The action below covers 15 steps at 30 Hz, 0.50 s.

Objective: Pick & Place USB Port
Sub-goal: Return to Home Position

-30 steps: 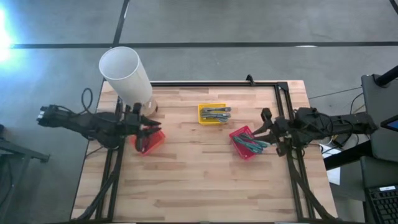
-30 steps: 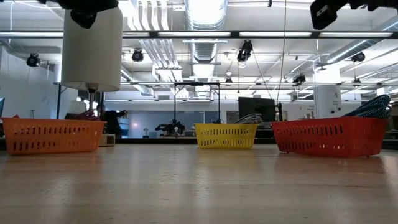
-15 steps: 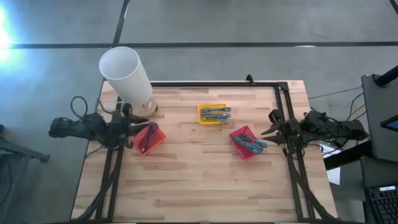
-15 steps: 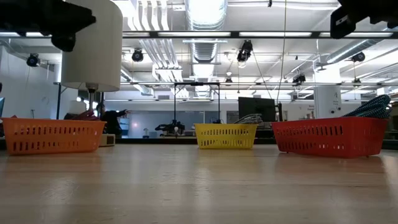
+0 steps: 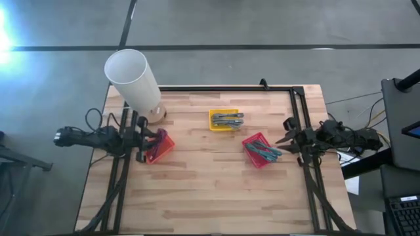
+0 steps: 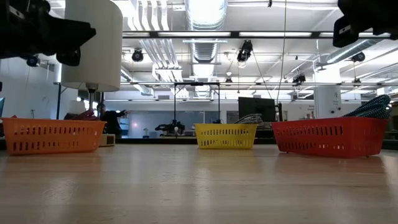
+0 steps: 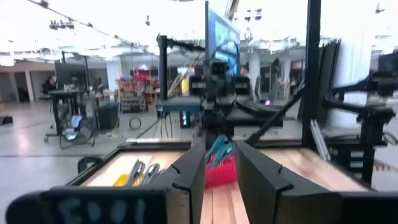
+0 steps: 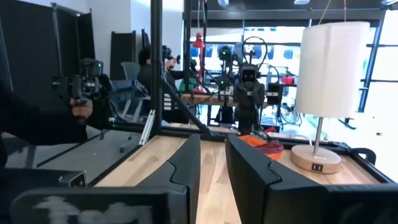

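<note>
left end effector above orange bin

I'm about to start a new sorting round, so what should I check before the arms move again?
1. Left gripper empty: ok, fingers apart, nothing between.
2. Right gripper empty: ok, likewise.
3. Cables inside the orange bin, yellow bin, red bin: ok, none seen on the bare table.
4. Left arm above the orange bin's rim: ok, low view.
5. Lamp upright: ok.
6. Home pose reached: cannot tell.
</note>
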{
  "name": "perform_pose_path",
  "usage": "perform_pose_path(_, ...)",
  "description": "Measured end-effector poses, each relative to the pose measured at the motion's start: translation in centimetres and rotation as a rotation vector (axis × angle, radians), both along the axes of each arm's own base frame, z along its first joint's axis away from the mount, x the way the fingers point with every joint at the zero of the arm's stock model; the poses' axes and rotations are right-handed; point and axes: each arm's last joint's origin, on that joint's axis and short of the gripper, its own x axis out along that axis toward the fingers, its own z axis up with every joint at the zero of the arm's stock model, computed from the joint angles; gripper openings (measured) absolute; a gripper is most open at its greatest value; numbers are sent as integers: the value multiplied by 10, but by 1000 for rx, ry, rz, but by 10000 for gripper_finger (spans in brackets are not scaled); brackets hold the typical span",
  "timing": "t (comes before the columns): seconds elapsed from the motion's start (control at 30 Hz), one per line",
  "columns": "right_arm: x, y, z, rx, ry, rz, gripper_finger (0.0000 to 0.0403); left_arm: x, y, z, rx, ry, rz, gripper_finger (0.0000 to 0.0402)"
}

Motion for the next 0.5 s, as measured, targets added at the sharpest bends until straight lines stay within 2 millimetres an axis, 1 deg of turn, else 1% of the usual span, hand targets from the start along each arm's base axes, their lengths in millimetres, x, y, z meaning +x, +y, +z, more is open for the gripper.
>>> perform_pose_path(0.03, 0, 0, -2, -1, 4, 0, 74, 1, 0, -3, -2, 3, -2, 96)
perform_pose_path(0.2, 2, 0, -9, -3, 16, -1, 83, 1, 0, -5, -16, 24, 0, 95)
perform_pose_path(0.33, 6, 0, -20, -3, 10, -1, 87, 1, 1, -6, 14, 28, 22, 96)
perform_pose_path(0.5, 11, 1, -35, -12, -12, -3, 88, 1, 1, -7, -18, 37, 44, 96)
